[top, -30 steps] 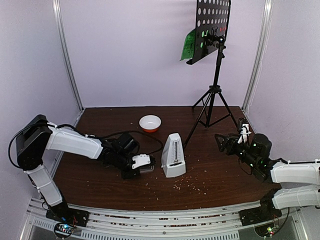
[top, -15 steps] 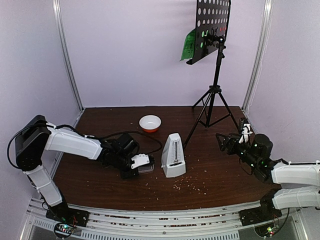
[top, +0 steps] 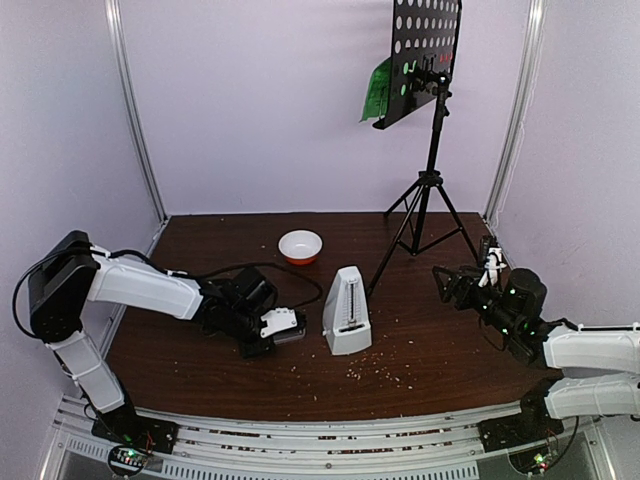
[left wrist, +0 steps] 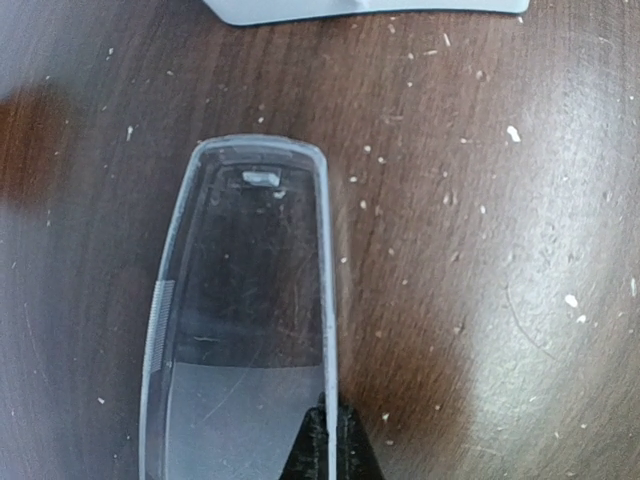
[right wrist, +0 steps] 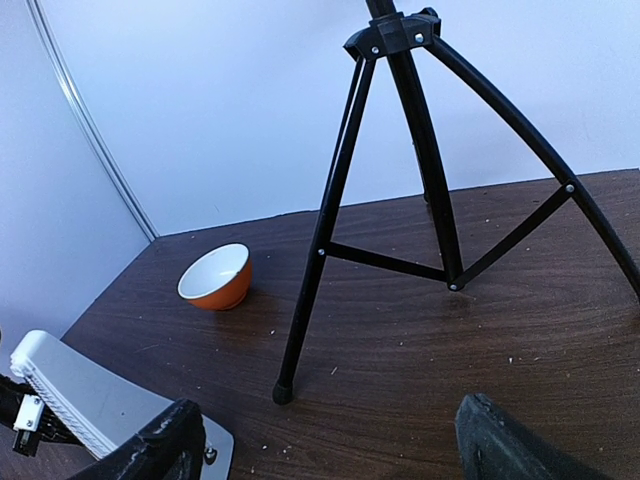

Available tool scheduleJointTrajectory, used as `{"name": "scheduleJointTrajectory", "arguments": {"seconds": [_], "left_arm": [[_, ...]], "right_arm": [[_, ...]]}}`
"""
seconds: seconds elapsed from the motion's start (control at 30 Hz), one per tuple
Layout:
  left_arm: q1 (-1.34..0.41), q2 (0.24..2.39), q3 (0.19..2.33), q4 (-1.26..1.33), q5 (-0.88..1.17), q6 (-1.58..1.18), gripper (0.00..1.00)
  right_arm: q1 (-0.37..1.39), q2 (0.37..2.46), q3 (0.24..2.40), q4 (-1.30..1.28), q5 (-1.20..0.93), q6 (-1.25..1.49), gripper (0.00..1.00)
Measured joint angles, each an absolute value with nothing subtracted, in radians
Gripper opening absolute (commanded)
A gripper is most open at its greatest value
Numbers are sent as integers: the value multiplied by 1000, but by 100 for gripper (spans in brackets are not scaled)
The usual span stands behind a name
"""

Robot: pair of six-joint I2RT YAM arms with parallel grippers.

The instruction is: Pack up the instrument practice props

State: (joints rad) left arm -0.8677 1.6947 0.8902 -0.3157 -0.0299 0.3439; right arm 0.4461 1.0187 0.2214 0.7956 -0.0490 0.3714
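Observation:
The white pyramid metronome (top: 346, 310) stands mid-table; its base edge shows at the top of the left wrist view (left wrist: 370, 8). My left gripper (top: 288, 332) (left wrist: 330, 440) is shut on the right rim of the clear wedge cover (left wrist: 240, 330), which lies low over the table just left of the metronome. The black tripod music stand (top: 428, 190) stands at the back right, with a green page (top: 378, 90) on its perforated desk (top: 428, 40). Red shows only through the desk holes. My right gripper (top: 450, 285) (right wrist: 330, 450) is open and empty, facing the tripod legs (right wrist: 310, 270).
A white-and-orange bowl (top: 300, 246) (right wrist: 215, 275) sits at the back centre, left of the tripod. The metronome also shows at the lower left of the right wrist view (right wrist: 80, 405). Crumbs dot the brown table (top: 420, 350). Walls close in on three sides.
My left gripper has drawn slightly left with the clear cover. My right gripper has shifted slightly right. The metronome and stand have not moved.

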Motion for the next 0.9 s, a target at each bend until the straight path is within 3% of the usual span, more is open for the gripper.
{"name": "scheduleJointTrajectory", "arguments": {"seconds": [0.23, 0.5, 0.63, 0.9], "left_arm": [[-868, 1518, 855, -310, -62, 278, 0], [-868, 1191, 851, -118, 49, 28, 0], [-874, 1171, 855, 49, 199, -118, 0], [-923, 1278, 934, 310, 476, -300, 0]], "right_arm": [[441, 989, 224, 774, -64, 367, 100], [441, 933, 384, 640, -237, 416, 100], [477, 939, 538, 612, -369, 480, 100], [750, 1029, 727, 638, -472, 499, 100]]}}
